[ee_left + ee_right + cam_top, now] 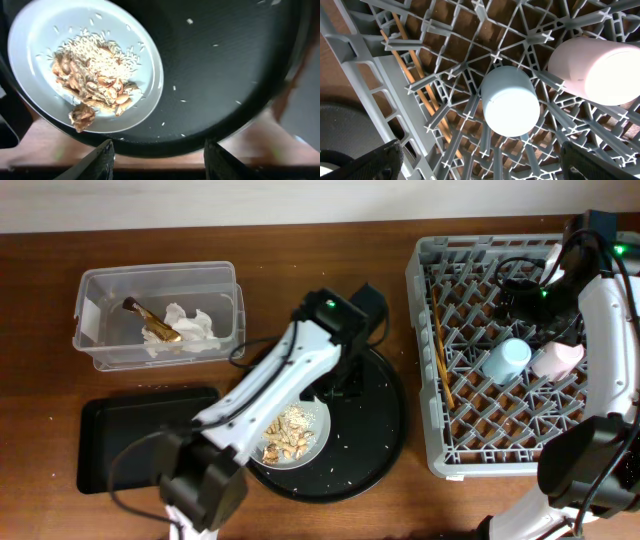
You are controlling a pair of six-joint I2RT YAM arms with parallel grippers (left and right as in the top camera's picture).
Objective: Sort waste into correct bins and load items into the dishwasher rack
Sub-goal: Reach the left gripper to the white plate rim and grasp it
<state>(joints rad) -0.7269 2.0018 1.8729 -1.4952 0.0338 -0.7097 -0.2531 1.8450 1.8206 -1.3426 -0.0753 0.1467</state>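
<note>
Nearest, the pale grey bowl (25, 50) of food scraps (92, 75) sits on the round black tray (225, 75), with the left gripper (159, 147) half-open and empty at its rim. A skewed pinch could spill rice. Beyond, the right gripper (480, 165) gapes wide above the light blue cup (510, 100) in the dishwasher rack (380, 65).

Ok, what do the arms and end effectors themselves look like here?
The left arm and right arm have white shells, black joint housings, green status lights and looping black cables. The left end effector and right end effector each show two dark, blunt fingers.
</note>
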